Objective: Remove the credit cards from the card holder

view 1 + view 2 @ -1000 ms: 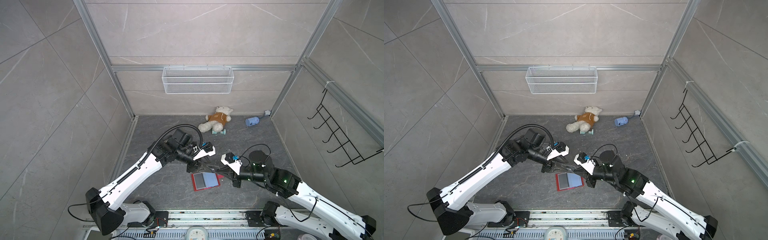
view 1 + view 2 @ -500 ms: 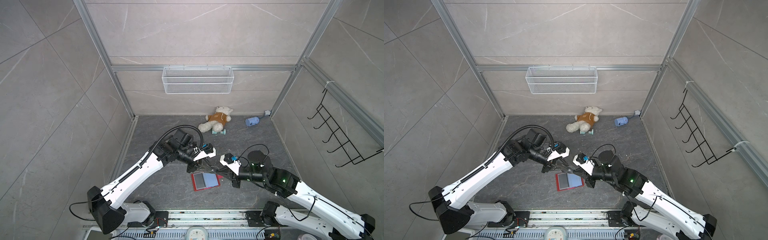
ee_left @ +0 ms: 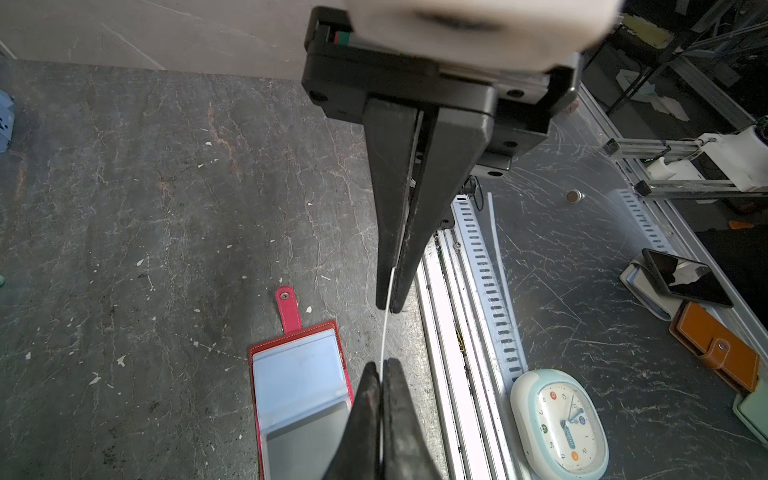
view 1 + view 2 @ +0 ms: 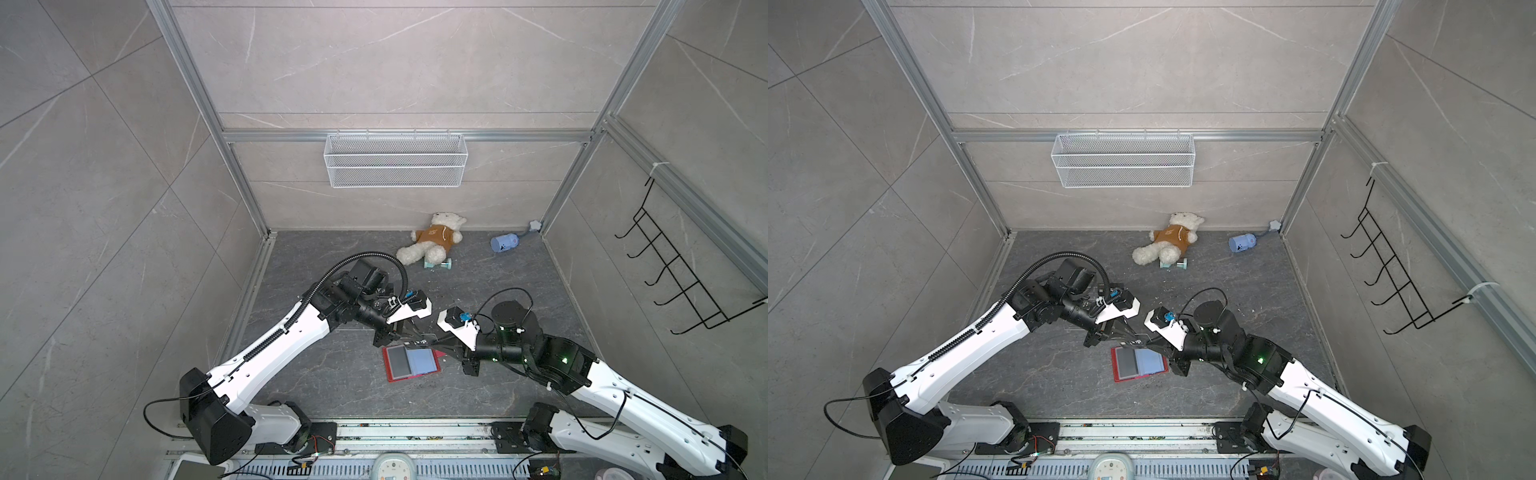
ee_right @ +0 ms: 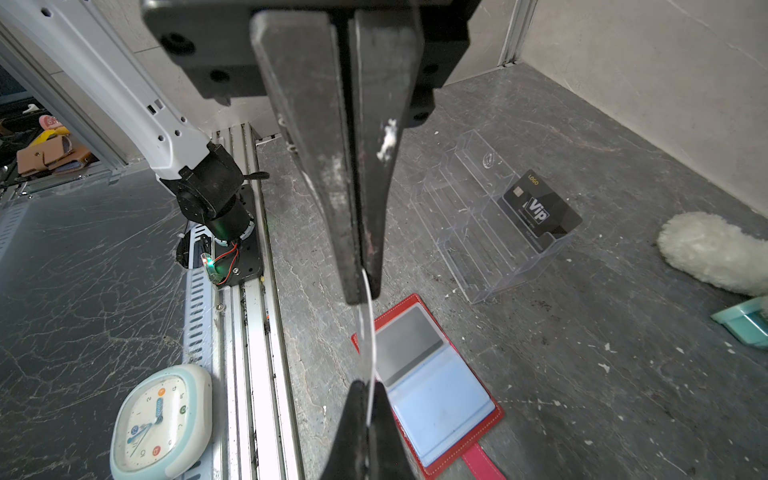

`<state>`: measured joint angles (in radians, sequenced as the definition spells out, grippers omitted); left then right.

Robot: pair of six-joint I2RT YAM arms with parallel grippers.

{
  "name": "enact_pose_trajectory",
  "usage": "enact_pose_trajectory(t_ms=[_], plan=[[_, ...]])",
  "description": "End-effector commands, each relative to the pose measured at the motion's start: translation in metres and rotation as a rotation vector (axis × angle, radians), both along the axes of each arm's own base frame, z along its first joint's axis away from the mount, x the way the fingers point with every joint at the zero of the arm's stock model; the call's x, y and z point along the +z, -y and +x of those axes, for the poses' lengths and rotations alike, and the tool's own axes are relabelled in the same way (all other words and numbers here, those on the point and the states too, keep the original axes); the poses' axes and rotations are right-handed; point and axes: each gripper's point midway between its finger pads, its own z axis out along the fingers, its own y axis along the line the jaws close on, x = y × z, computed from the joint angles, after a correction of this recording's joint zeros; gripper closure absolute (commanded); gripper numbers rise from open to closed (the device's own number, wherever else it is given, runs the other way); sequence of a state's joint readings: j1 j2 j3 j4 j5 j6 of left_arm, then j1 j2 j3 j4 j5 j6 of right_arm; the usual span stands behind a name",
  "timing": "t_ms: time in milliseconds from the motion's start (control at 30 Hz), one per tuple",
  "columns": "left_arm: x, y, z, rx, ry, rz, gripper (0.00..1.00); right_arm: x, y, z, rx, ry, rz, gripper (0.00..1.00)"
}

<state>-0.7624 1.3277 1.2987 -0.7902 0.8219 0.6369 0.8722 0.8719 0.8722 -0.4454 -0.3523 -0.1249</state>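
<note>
The left pincer [image 3: 388,305] and the right pincer [image 5: 361,297] were both closed tight on one credit card [image 5: 368,332], held edge-on between them above the tabletop [image 5: 582,353]. Below it lay the open red card holder [image 5: 436,395]; a Vip card [image 5: 540,212] stood in a clear rack [image 5: 469,249].

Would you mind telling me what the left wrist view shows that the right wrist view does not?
Only the left wrist: a black phone and the tab's snap stud. Only the right wrist: the clear rack holding a Vip card, and plush fur. Both: the card holder, the clock, and a credit card edge-on, pinched by the left gripper and right gripper.
</note>
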Motion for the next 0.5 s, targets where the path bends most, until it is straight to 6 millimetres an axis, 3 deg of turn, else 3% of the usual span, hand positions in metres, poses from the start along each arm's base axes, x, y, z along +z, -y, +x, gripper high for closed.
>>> enact_pose_trajectory(t_ms=[0,133,467], plan=[[-0.001,0.002,-0.003,-0.038,0.006,-0.018,1.0,-0.002,-0.004,0.003,0.006,0.026,-0.003,0.9],[-0.002,0.001,0.001,-0.027,0.053,-0.018,1.0,-0.006,0.0,0.013,-0.057,0.032,-0.025,0.58],[-0.012,-0.006,0.015,0.012,0.105,0.016,1.0,-0.007,0.022,0.047,-0.298,0.055,-0.083,0.05]])
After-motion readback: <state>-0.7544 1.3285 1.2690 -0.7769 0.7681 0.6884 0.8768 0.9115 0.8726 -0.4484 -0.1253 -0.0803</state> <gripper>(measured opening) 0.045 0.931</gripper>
